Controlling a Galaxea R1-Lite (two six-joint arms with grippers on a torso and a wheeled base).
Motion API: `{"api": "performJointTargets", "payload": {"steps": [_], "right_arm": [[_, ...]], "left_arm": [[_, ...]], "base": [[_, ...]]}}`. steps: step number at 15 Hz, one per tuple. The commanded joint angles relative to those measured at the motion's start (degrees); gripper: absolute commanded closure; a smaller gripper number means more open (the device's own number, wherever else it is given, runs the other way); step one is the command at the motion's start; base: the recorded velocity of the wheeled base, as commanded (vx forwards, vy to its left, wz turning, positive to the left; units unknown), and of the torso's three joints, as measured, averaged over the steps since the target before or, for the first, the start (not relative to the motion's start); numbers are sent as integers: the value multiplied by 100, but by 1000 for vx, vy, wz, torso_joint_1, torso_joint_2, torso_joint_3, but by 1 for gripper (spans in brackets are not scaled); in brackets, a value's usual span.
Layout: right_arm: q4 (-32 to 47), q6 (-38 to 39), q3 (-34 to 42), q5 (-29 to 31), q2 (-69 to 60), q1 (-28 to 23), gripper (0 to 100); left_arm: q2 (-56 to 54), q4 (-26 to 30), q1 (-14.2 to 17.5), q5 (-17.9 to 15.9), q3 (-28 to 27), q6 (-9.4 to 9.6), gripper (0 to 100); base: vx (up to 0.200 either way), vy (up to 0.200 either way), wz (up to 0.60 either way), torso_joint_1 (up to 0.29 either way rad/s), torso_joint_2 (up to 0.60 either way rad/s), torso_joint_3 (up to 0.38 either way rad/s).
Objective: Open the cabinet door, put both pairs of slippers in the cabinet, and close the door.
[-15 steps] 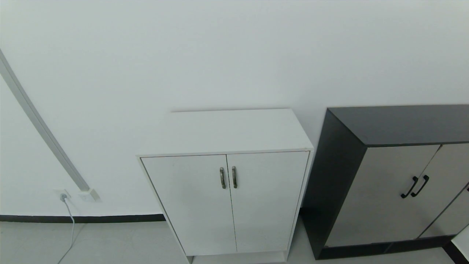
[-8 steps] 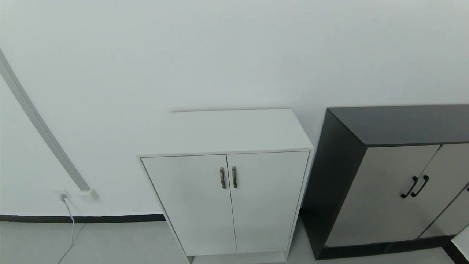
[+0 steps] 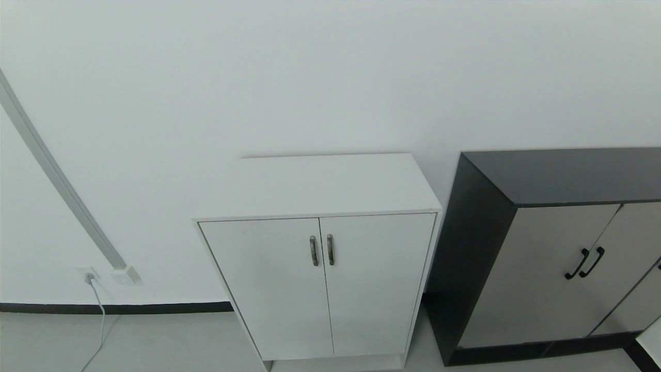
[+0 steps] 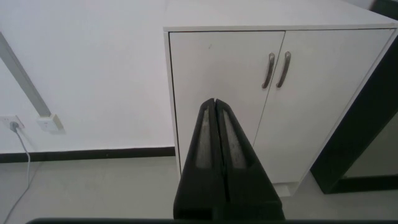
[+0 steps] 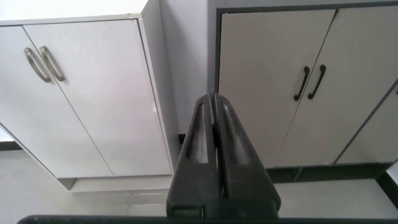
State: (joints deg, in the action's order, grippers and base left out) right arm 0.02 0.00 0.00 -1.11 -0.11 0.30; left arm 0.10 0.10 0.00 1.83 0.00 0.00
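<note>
Facing a white two-door wooden cabinet (image 3: pixel 273 289) against the wall, doors shut, metal handles (image 3: pixel 313 250) paired at centre. Black left gripper (image 4: pixel 215 106) pinched fully together, holding nothing, before its left door. Black right gripper (image 5: pixel 215 99) likewise clamped and empty, near the black-framed grey-door cabinet (image 3: pixel 542 279).

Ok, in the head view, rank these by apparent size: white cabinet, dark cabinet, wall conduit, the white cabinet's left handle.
1-2. white cabinet and dark cabinet: near alike, and the dark one is cut off by the frame, so unranked.
3. wall conduit
4. left handle
</note>
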Motion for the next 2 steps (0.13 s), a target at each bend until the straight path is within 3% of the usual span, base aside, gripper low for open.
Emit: {"api": "performJointTargets", "payload": {"steps": [1,2], "right_arm": [[6,0,0,-3,11,5,100],[6,0,0,-3,11,5,100]], "left_arm": [[8,-1,0,2,0,0,100],[8,-1,0,2,0,0,100]], "base": [[0,0,0,0,0,0],[0,0,0,0,0,0]]}}
